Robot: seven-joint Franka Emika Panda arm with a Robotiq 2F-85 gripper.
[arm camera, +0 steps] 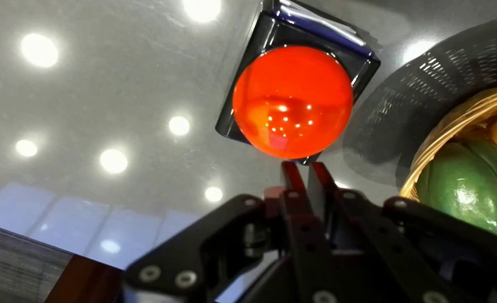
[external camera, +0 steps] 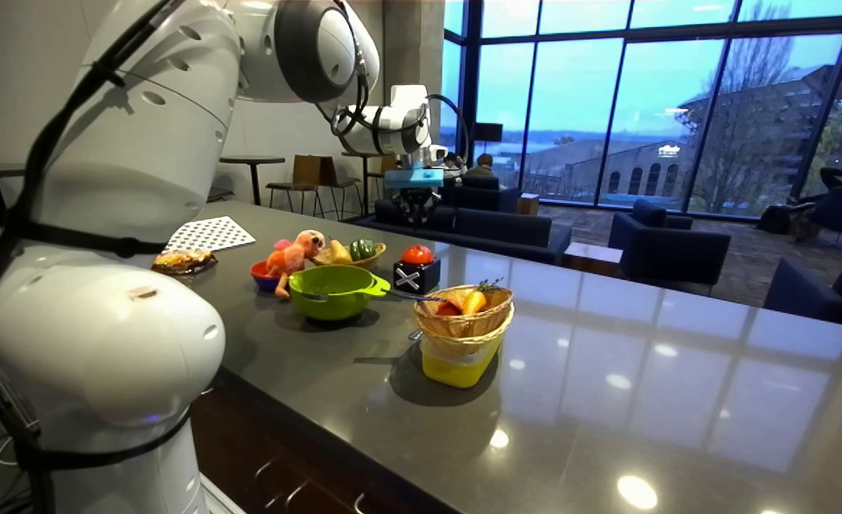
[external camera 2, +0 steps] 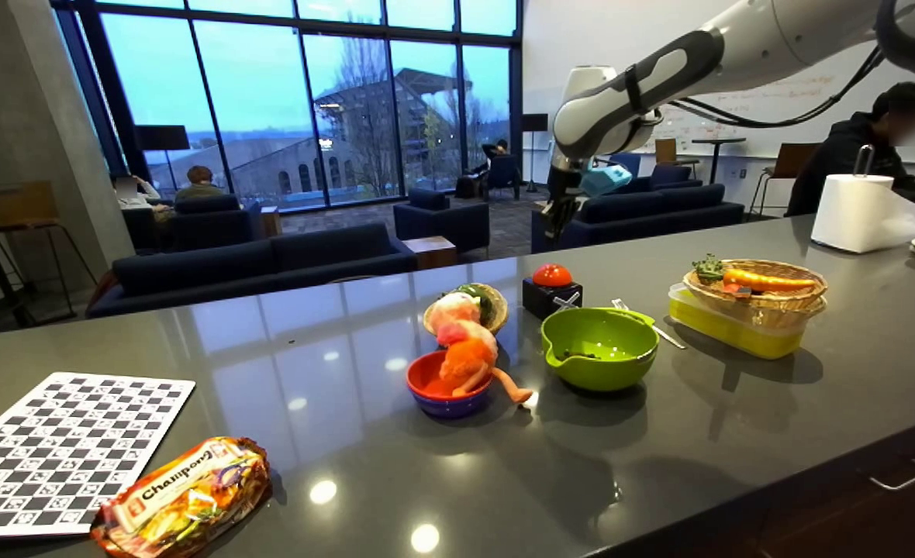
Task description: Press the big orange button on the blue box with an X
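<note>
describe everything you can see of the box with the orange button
The box is black, glossy like plastic, with a white X on a dark-blue side. A smooth, shiny orange dome button caps it. It stands upright on the grey counter, beyond the green bowl in an exterior view. Only the counter visibly touches it; the tool hangs above with a gap.

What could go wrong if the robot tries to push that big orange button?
The button is round and shiny, so the gripper above it might slide off the side. An off-centre push might shove the box along the shiny counter. And if the gripper drifts sideways, it could knock the basket that the wrist view shows beside the box.
</note>
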